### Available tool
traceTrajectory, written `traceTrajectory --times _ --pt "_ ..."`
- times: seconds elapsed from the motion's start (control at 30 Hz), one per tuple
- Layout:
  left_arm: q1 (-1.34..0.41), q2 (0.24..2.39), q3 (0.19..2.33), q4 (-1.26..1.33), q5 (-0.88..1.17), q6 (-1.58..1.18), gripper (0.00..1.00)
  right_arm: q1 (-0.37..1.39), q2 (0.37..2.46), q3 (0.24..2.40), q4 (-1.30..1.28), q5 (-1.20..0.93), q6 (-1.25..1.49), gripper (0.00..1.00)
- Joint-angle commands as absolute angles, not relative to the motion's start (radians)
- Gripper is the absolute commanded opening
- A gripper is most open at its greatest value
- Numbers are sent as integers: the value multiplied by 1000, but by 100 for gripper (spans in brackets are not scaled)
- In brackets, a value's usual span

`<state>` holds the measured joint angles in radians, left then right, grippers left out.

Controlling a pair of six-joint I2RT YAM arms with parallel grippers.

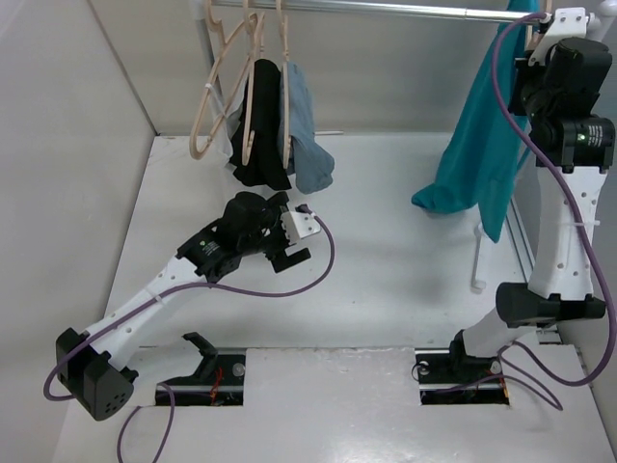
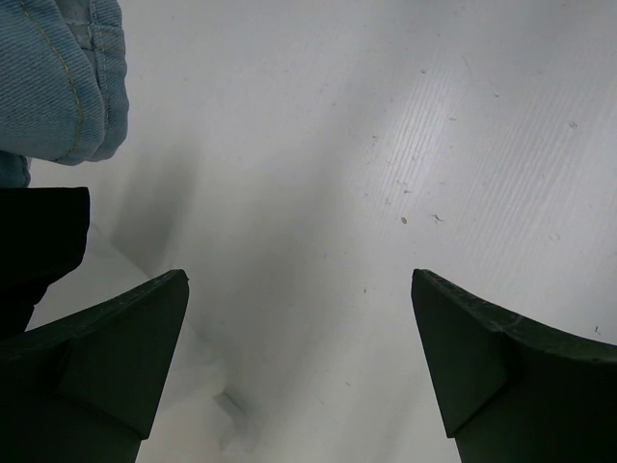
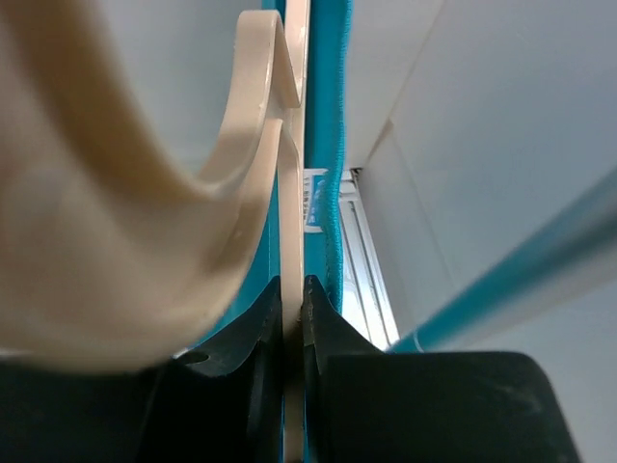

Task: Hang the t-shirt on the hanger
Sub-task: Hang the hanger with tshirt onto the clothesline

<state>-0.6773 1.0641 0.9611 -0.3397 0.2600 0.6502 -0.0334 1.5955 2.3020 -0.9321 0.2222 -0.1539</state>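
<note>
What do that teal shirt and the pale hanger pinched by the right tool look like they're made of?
The t-shirt: soft matte cloth, probably a knit; it hangs in loose folds and has a stitched edge. The hanger: pale beige and wood-coloured, but its smooth, even, grainless surface suggests moulded plastic; hard to be sure.

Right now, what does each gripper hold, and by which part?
The right gripper pinches the hanger by the thin flat part just below its hook, t-shirt beside it. The left gripper is open, holding nothing.
</note>
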Motion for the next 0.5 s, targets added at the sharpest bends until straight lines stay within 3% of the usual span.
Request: traceTrajectory --times 0.0,0.1,0.13,0.17,0.27,0.47 --pt "-672 1034 953 -310 259 637 100 -41 1553 2232 -887 166 -127 0" --pt "-672 1034 953 -301 259 637 100 -41 1494 2117 -864 166 -117 2" --pt "-672 1034 943 -301 259 637 100 -41 1477 2068 -864 166 -117 12" --pt "-672 1034 943 -301 259 637 100 -41 1447 2053 -853 166 -117 39" --pt "-672 1034 943 -301 259 637 100 -41 1393 2020 -853 175 -117 67" --pt "-672 1034 943 -301 279 627 100 4 1318 2011 -913 287 -150 79"
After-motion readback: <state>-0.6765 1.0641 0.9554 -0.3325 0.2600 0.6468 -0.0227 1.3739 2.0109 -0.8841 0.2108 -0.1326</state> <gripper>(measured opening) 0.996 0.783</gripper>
